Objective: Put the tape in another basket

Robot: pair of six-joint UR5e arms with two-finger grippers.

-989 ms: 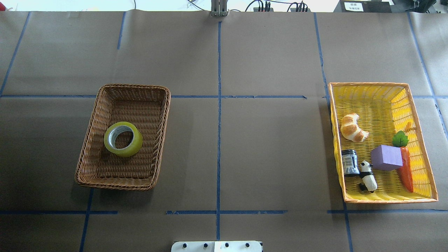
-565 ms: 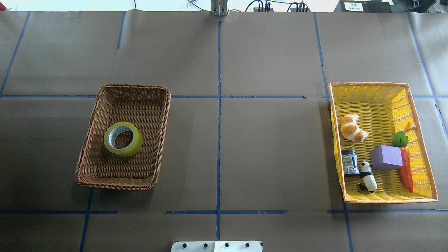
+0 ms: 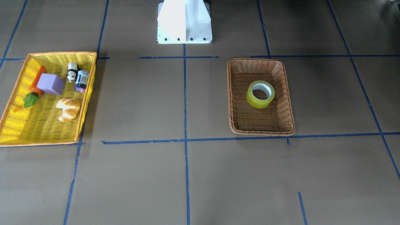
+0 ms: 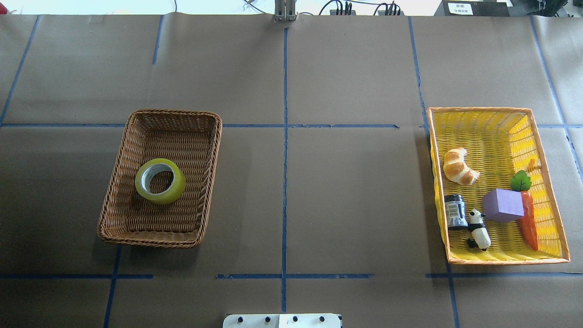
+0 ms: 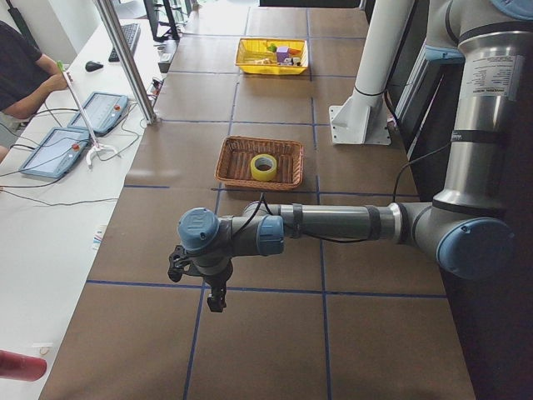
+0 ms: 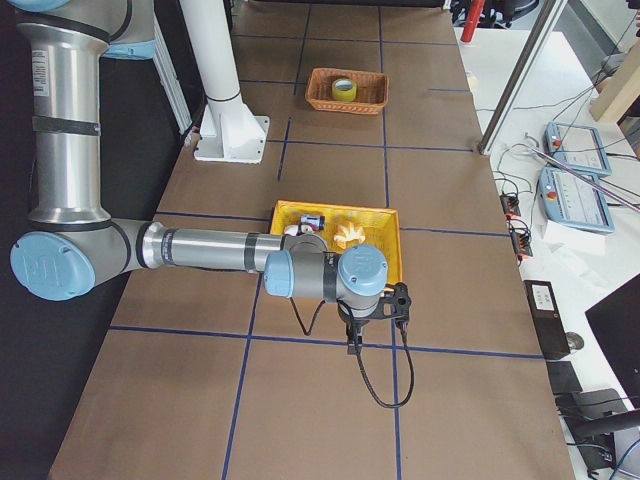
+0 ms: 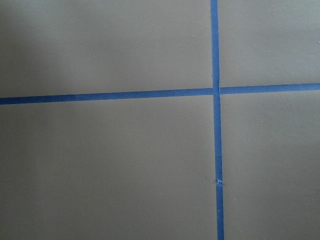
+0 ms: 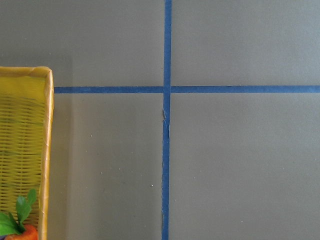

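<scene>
The yellow tape roll [image 4: 175,189] lies flat in the brown wicker basket [image 4: 209,173] on the table's left half. Both also show in the front view, the tape [image 3: 256,101] inside the basket [image 3: 230,93]. Neither gripper shows in the overhead or front view. My left gripper [image 5: 216,297] shows only in the exterior left view, hanging over bare table well short of the wicker basket [image 5: 233,162]. My right gripper [image 6: 353,343] shows only in the exterior right view, just beside the yellow basket [image 6: 335,208]. I cannot tell whether either is open or shut.
The yellow mesh basket [image 4: 483,109] on the right holds a croissant [image 4: 457,166], a purple block [image 4: 502,205], a carrot [image 4: 528,223], a panda figure [image 4: 479,230] and a black jar [image 4: 455,210]. The white robot base [image 3: 184,22] stands at the table's near edge. Blue tape lines cross the brown table.
</scene>
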